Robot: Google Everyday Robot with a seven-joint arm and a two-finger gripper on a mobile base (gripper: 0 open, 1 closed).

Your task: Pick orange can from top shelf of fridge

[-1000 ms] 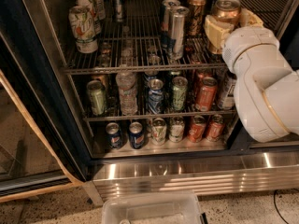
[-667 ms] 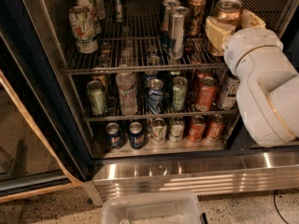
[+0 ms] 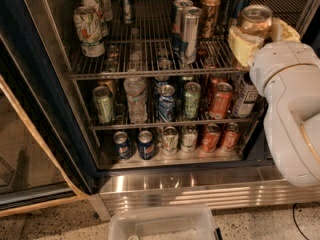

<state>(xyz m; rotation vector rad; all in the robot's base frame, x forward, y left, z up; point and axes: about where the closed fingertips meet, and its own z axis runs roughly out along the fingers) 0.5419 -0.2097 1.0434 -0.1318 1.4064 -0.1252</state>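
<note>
The fridge stands open with wire racks of cans. My gripper is at the right end of the top shelf, its cream-yellow fingers closed around the orange can. The can is copper-orange with a silver lid; its lower body is hidden by the fingers and the white arm. A similar copper can with dark markings stands further back on the same shelf.
A tall silver-and-blue can stands left of the gripper, and pale green-print cans at the shelf's left. The lower racks hold soda cans and a water bottle. A steel base panel and a clear plastic bin are below.
The gripper and the can in it have shifted slightly right and down, towards the shelf's front. Nothing else has moved.
</note>
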